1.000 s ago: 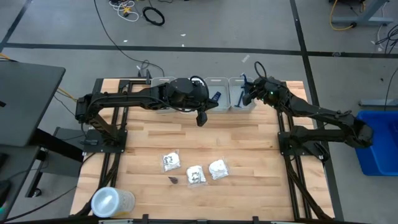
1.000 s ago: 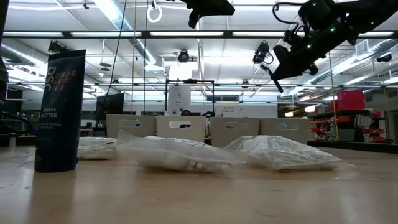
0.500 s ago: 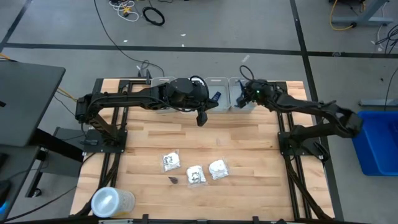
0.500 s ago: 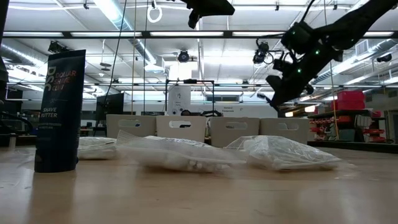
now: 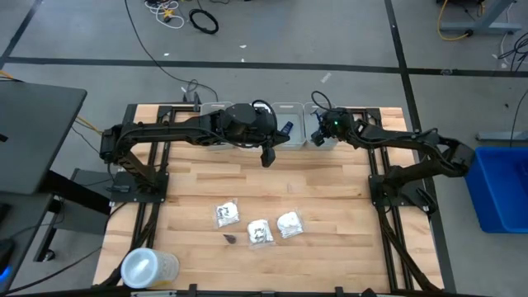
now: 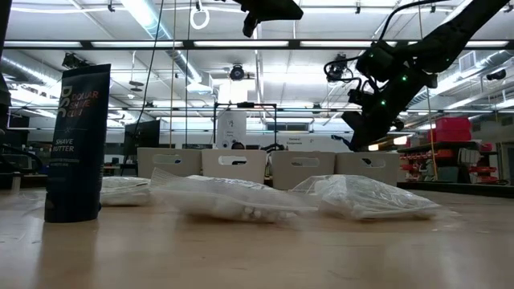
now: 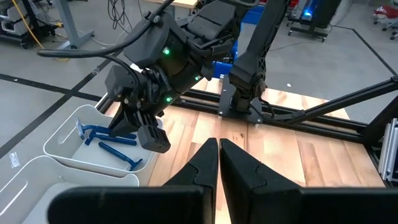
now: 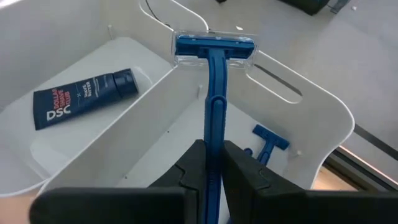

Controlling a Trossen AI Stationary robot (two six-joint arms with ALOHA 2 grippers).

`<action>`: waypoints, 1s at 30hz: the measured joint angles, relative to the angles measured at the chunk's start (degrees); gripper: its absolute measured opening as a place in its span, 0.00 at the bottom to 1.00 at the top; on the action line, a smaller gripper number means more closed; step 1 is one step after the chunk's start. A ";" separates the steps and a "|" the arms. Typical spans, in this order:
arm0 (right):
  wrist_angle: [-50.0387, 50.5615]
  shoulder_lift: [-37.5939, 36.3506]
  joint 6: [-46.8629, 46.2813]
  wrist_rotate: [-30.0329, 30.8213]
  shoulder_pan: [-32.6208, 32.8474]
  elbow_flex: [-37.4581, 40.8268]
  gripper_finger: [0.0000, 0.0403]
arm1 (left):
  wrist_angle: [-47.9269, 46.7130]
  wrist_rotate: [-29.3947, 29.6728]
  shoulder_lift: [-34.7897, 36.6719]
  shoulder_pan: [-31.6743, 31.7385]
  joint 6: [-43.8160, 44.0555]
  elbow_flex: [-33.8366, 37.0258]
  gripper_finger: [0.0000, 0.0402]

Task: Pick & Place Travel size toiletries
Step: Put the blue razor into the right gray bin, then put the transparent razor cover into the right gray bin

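Observation:
My right gripper (image 5: 316, 138) is shut on a thin blue razor (image 8: 211, 93) and hovers over the rightmost white bin (image 8: 311, 118) at the table's far edge. Another blue razor (image 8: 268, 139) lies in that bin; the left wrist view shows two of them (image 7: 112, 142) under the right gripper (image 7: 151, 135). A dark tube (image 8: 84, 97) lies in the neighbouring bin. Three white crinkly packets (image 5: 259, 232) and a small dark item (image 5: 230, 238) lie on the wooden table. My left gripper (image 5: 266, 157) hangs shut above the table's middle, holding nothing. My right gripper pinches the razor's blue handle (image 8: 211, 144) between its two fingers. The razor lies along the fingers, its capped head (image 8: 214, 48) sticking out ahead of them. The fingers slant down toward the bin from the table's right. The razor is lowered to about the bin's rim.
A row of grey and white bins (image 5: 285, 115) lines the far edge. A dark shave-butter tube (image 6: 77, 143) stands upright beside the white packets. Bare wood lies between the packets and the bins.
My right gripper has come down and toward the table's left with the razor, tipping its fingers further downward over the rightmost bin. It has stayed shut on the razor.

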State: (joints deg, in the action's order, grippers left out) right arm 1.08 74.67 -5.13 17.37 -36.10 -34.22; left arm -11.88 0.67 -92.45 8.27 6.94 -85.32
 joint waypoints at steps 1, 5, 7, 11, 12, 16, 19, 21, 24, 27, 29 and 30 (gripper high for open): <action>-0.01 0.00 0.00 0.00 0.00 0.00 0.11 | 0.01 0.01 -0.02 0.00 0.00 0.00 0.06; -0.02 0.00 0.00 0.06 0.00 0.00 0.12 | 0.00 0.08 0.00 0.00 0.00 0.00 0.06; -0.01 0.00 0.01 0.79 0.00 0.00 0.13 | 0.00 0.63 -0.01 0.00 0.00 0.00 0.06; -0.02 0.00 0.09 3.34 0.00 0.00 0.18 | -0.02 2.65 -0.01 0.00 0.00 0.00 0.06; 0.00 0.00 0.57 3.56 0.00 0.00 0.20 | -0.02 3.09 0.00 0.00 0.00 0.00 0.06; 0.31 0.00 2.57 3.39 0.00 0.00 0.29 | -0.02 3.24 -0.01 0.13 -0.06 0.00 0.06; 1.09 0.00 3.36 3.19 0.00 0.00 0.37 | -0.05 3.50 0.00 0.17 -0.20 0.00 0.06; 2.12 0.00 3.63 3.19 0.00 0.00 0.42 | -0.11 4.43 0.00 0.17 -0.54 0.00 0.06; 3.21 0.00 4.16 3.17 0.00 0.00 0.49 | -0.13 4.70 -0.02 0.20 -0.77 0.00 0.06; 3.42 0.00 6.17 3.15 0.00 0.00 0.54 | -0.15 4.33 -0.02 0.33 -2.37 0.00 0.06; 3.48 -0.36 8.50 3.13 0.10 0.00 0.56 | -0.16 4.15 -0.01 0.33 -2.63 0.00 0.06; 3.47 -0.72 9.85 3.13 0.22 0.00 0.57 | -0.18 4.08 0.02 0.33 -2.50 0.00 0.06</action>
State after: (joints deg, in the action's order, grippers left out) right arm 4.55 73.96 4.73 20.50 -35.88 -34.22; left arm -12.06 4.75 -92.43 8.60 4.44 -85.32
